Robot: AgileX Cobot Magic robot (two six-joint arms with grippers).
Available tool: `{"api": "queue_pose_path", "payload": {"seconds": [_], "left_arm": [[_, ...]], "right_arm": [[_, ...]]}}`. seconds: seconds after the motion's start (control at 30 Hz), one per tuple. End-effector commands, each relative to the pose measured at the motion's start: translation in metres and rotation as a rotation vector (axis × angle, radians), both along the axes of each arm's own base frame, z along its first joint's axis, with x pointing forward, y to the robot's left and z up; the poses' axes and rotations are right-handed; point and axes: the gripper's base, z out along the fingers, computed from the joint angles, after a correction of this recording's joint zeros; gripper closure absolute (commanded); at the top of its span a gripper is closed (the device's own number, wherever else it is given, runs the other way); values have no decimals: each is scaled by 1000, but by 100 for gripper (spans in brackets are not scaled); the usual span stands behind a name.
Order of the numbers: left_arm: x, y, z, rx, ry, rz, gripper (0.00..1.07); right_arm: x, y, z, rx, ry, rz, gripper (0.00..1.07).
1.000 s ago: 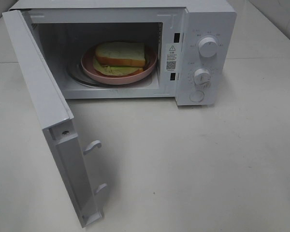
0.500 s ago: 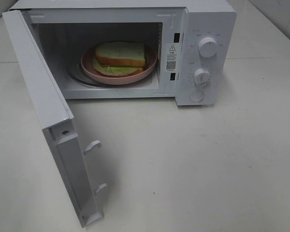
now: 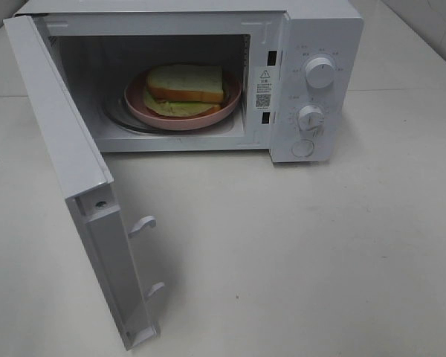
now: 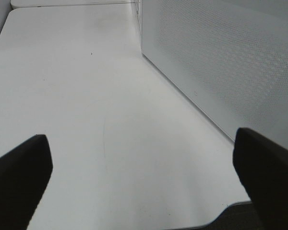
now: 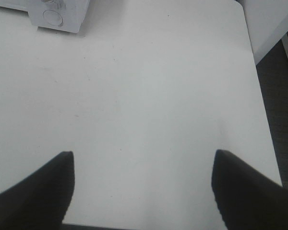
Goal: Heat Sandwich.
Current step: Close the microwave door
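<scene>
Sandwich (image 3: 186, 83) on pink plate (image 3: 180, 120) inside microwave (image 3: 323, 33), door (image 3: 63, 145) wide open; left gripper (image 4: 139, 136) and right gripper (image 5: 144, 154) outside it, jaws apart, apparently empty.

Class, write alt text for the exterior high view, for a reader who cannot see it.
A white microwave stands on a pale table, its door swung wide open; inside, a sandwich lies on a pink plate. No robot arm is in view.

Setting: kitchen-style tabletop station, sparsely furnished. Evidence: a white countertop microwave oven (image 3: 312, 44) with two rotary dials (image 3: 320, 72) stood on a plain white table (image 3: 320, 245). Its door (image 3: 59, 149) was swung open. Inside, a sandwich (image 3: 186, 80) lay on a pink plate (image 3: 186, 123). The pale tabletop ran on behind.
</scene>
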Motion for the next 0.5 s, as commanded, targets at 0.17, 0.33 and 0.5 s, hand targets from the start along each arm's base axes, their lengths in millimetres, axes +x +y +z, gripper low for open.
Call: {"api": "queue_pose_path", "payload": {"seconds": [0.17,0.33,0.5], "left_arm": [[-2,0,0,-1,-22,2,9],[-2,0,0,-1,-22,2,9],[-2,0,0,-1,-22,2,9]], "right_arm": [[-8,3,-30,48,-57,-76,32],[-14,3,-38,56,-124,-97,32],[-25,4,-38,58,-192,-121,32]]}}
